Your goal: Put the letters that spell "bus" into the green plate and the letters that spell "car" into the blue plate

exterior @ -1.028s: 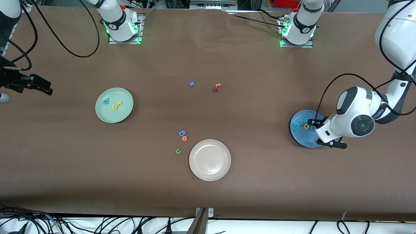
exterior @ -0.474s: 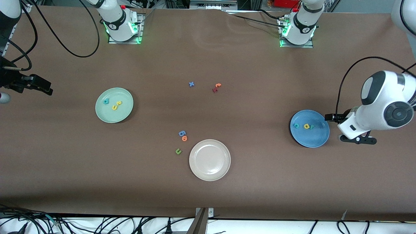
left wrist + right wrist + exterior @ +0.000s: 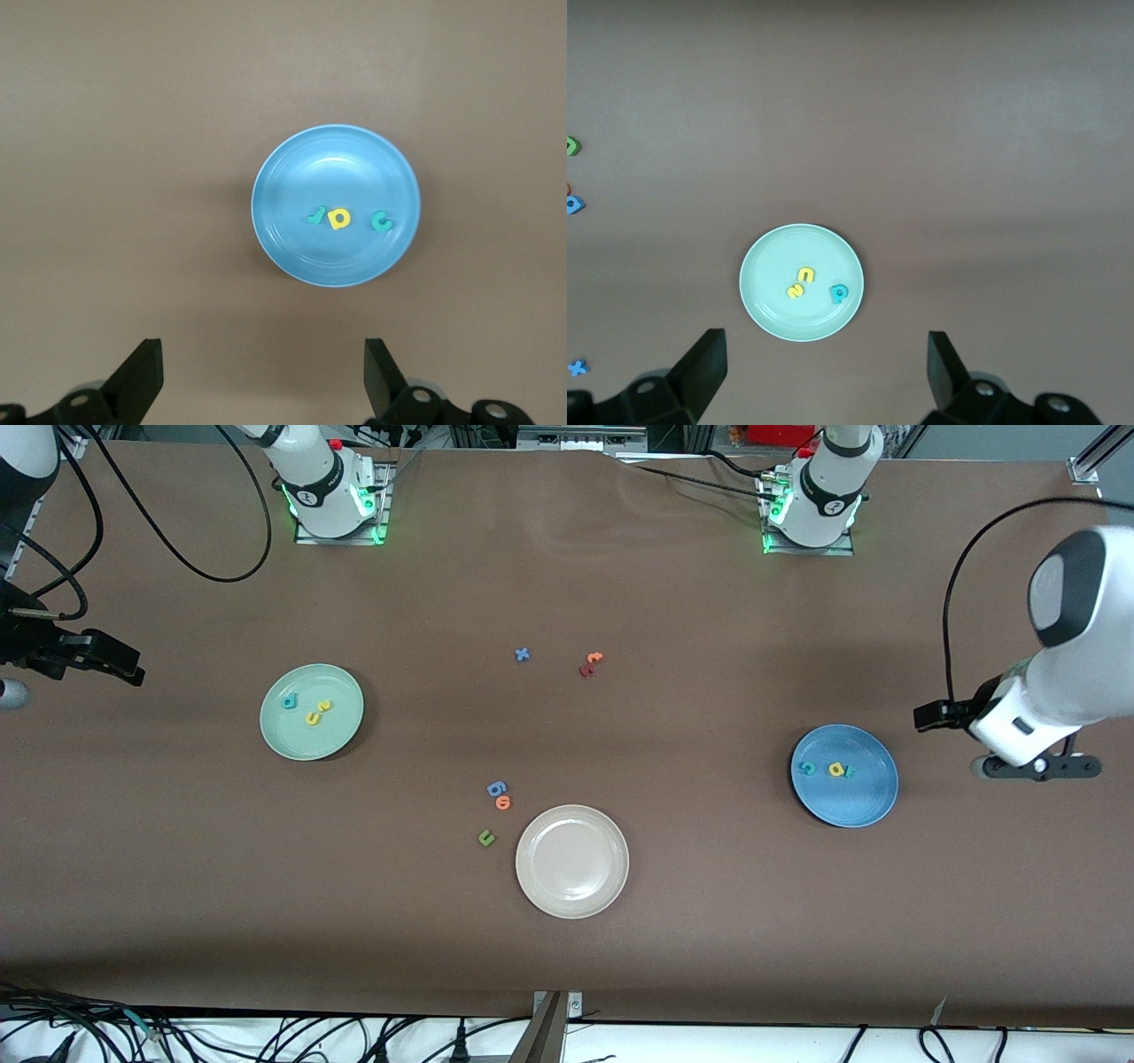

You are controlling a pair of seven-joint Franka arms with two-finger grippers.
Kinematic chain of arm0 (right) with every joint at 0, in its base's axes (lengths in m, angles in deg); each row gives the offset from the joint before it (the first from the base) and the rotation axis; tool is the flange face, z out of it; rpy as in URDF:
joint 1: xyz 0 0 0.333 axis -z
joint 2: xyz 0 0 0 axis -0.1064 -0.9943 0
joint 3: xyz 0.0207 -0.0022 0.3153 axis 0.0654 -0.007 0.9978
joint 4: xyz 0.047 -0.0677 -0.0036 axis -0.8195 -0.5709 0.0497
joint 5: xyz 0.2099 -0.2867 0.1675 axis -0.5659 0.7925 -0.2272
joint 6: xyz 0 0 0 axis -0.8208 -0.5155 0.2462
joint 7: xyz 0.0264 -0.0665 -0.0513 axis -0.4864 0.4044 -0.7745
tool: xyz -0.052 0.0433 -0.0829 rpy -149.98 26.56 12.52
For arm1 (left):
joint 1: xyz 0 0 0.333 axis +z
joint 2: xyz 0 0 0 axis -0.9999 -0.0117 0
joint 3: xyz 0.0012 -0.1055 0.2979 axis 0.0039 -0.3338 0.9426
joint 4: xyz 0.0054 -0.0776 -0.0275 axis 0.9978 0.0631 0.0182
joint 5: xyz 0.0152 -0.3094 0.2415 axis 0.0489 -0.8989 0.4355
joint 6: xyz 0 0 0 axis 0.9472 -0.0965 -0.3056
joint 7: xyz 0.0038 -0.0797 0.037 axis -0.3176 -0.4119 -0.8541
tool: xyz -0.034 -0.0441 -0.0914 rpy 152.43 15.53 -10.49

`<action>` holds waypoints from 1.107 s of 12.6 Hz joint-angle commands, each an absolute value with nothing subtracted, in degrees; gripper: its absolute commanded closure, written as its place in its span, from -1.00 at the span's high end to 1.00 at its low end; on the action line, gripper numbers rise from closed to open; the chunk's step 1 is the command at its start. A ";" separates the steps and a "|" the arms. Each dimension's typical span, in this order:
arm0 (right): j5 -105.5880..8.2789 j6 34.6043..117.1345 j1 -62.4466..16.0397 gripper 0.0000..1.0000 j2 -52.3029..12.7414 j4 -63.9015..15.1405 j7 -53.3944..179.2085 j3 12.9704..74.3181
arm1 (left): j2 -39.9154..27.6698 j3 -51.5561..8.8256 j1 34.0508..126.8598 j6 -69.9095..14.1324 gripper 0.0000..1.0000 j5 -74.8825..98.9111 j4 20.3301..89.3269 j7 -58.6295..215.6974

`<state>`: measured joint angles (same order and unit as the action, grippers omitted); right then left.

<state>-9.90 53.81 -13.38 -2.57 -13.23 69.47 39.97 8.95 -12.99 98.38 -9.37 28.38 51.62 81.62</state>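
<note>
Wrist views alone show both hands spread, empty — left hand (image 3: 261,381), right hand (image 3: 824,376).

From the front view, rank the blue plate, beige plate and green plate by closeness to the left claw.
1. Blue plate, beside the left claw.
2. Beige plate, mid-table, nearest the camera.
3. Green plate, toward the right arm's end.

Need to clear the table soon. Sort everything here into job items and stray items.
Job items: green plate holding teal b, yellow u, yellow s; blue plate holding teal c, yellow a, teal r.

Stray: beige plate, blue x, red and orange letters, blue g, orange o, green u.
</note>
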 commanded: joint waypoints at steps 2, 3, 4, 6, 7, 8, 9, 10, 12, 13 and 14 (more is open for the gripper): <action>-9.44 54.20 -12.78 1.00 -2.29 -13.34 69.96 40.57 | 13.70 -9.28 94.34 0.82 1.00 26.54 46.73 83.05; -9.44 54.20 -12.78 1.00 -2.29 -13.34 69.96 40.57 | 13.87 -8.76 93.56 2.16 1.00 26.46 45.48 82.96; -9.44 54.20 -12.78 1.00 -2.29 -13.34 69.96 40.57 | 14.05 -7.01 91.98 2.26 1.00 26.46 45.38 82.96; -9.44 54.20 -12.70 1.00 -2.29 -13.34 69.96 40.57 | 14.84 -6.12 92.05 2.70 1.00 22.96 45.47 82.35; -9.44 54.20 -12.78 1.00 -2.29 -13.34 69.96 40.57 | 15.10 -5.85 92.40 2.70 1.00 22.50 45.38 82.35; -9.44 54.20 -12.70 1.00 -2.29 -13.34 69.96 40.57 | 15.37 -5.85 92.41 3.05 1.00 22.41 45.29 82.35; -9.44 54.20 -12.78 1.00 -2.29 -13.34 69.96 40.57 | 15.80 -5.77 92.41 3.14 1.00 21.98 45.38 82.09; -9.44 54.55 -12.78 1.00 -2.29 -13.34 69.96 40.57 | 15.72 -5.85 92.75 3.14 1.00 21.80 45.29 81.82; -9.44 54.82 -12.78 1.00 -2.29 -13.34 69.96 40.57 | 15.28 -5.94 94.33 3.14 1.00 22.33 45.12 81.12; -9.44 54.82 -12.78 1.00 -2.29 -13.34 69.96 40.57 | 15.02 -5.94 94.51 3.14 1.00 22.59 45.12 81.29; -9.44 54.82 -12.78 1.00 -2.29 -13.34 69.96 40.57 | 14.93 -6.11 94.34 3.32 1.00 22.68 45.12 81.38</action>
<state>-9.90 54.42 -13.36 -2.60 -13.23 69.47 39.97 15.22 -6.00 93.99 2.01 23.63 46.12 81.17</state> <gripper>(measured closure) 0.000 0.000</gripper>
